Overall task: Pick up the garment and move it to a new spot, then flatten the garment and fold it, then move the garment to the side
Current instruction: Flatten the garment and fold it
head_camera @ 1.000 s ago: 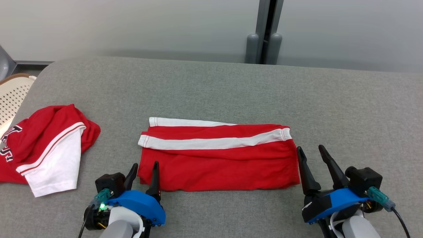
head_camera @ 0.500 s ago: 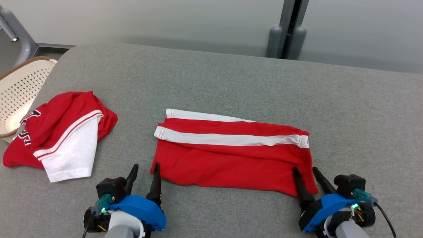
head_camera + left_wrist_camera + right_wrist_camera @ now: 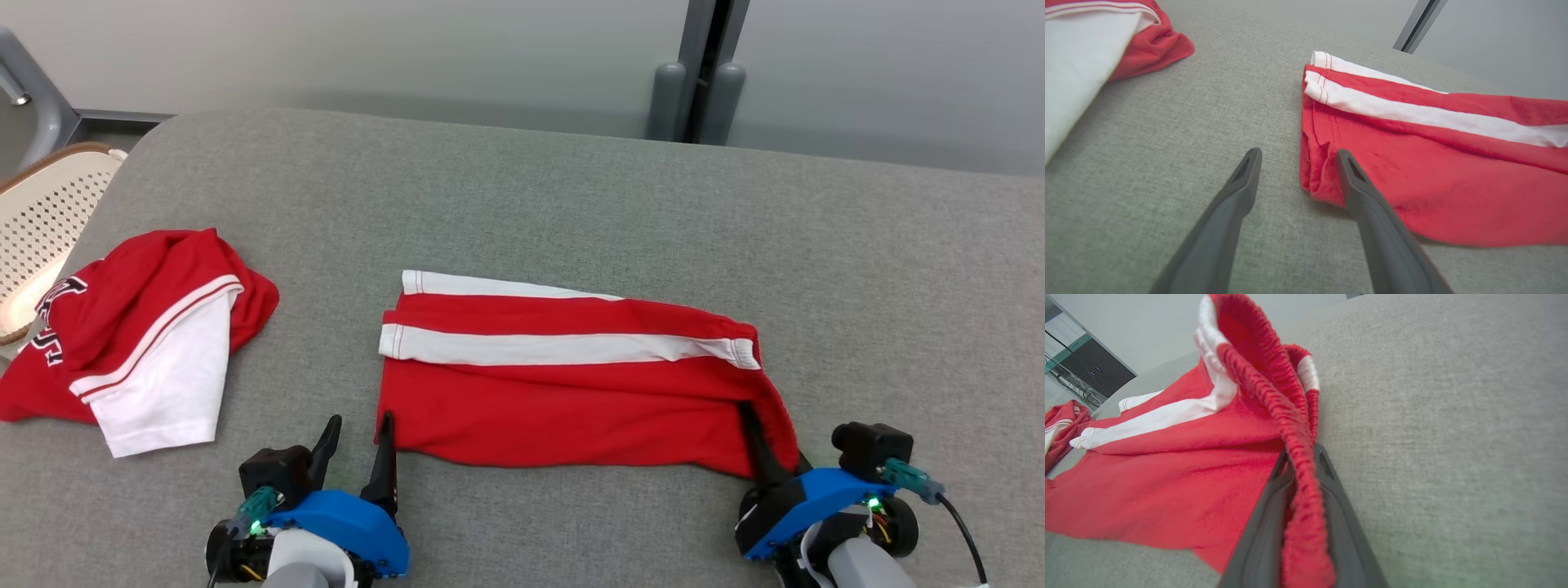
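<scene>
The garment is a pair of red shorts with a white side stripe, lying folded flat in the middle of the grey table. My right gripper is shut on its near right corner, with the ribbed waistband pinched between the two dark fingers and bunched upward. My left gripper stands open at the near left corner. In the left wrist view, the left gripper has its right finger over the edge of the garment and its left finger over bare table.
A crumpled red and white jersey lies at the table's left side. A cream perforated basket stands beyond the left edge. A grey post rises behind the far edge. Bare grey surface stretches far and right.
My right gripper has moved in onto the garment's near right corner and shut on the waistband. The left gripper stays open. The head camera has shifted.
</scene>
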`<state>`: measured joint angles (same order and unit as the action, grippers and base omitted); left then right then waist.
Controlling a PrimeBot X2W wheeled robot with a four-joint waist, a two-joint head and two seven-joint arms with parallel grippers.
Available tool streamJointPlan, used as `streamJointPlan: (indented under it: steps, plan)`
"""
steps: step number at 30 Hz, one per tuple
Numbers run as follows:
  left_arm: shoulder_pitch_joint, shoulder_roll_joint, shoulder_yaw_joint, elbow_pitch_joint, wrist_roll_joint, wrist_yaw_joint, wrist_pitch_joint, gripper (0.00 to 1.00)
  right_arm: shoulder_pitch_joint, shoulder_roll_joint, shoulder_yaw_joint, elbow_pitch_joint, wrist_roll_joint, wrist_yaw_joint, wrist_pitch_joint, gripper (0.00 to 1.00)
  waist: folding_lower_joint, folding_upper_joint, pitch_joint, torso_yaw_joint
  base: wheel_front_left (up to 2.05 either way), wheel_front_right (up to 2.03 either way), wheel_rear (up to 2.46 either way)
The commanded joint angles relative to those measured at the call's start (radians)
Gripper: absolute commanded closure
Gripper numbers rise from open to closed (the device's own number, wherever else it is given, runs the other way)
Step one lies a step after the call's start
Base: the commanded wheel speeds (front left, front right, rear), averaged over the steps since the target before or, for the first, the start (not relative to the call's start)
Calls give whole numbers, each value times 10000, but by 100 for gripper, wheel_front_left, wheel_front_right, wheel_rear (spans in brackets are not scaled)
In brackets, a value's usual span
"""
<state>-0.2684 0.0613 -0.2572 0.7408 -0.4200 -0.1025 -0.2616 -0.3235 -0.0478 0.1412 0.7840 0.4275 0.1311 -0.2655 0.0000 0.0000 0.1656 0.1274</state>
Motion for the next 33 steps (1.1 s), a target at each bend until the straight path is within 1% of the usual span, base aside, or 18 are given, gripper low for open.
streamJointPlan:
  steps: [1,5,11,13,15,18,20,24,28,31,33]
  plan:
    - [130,17,92,16,68,-25,-50,0,283,-70,-201,105,20,-8,20,100,0,0,-32,-48,0,0,0]
    - [211,-37,181,120,167,-91,-50,0,336,-132,-1131,-75,-418,-11,17,100,0,0,-88,-237,0,0,0]
    - [334,-73,178,340,270,-181,-48,0,272,-519,-2696,-508,-1109,-5,10,100,0,0,-203,-575,0,0,0]
    - [377,-82,142,408,254,-204,-50,0,206,-519,-3024,-589,-1289,-5,11,100,0,0,-251,-671,0,0,0]
    - [376,-93,70,468,251,-208,-48,0,119,-425,-3089,-642,-1466,-5,10,100,0,0,-293,-731,0,0,0]
    - [406,-104,-62,522,157,-239,-48,0,-19,-236,-2655,-611,-1622,-4,11,100,0,0,-368,-767,0,0,0]
    - [411,-102,-226,537,40,-245,-48,0,-58,-152,-2242,-522,-1485,-4,130,100,0,0,-420,-743,0,0,0]
    - [440,-99,-520,572,-212,-265,-50,0,-194,-31,-1260,-806,-828,-2,450,100,0,0,-502,-532,0,0,0]
    - [478,-105,-664,643,-348,-264,-48,0,-274,-28,-81,-1305,167,-4,793,100,0,0,-529,-195,0,0,0]
    - [494,-102,-716,714,-382,-238,-50,0,-403,-42,472,-1517,533,-4,916,100,0,0,-528,103,0,0,0]
    - [507,-104,-769,730,-452,-226,-50,0,-530,-41,655,-1503,685,-2,900,100,0,0,-518,318,0,0,0]
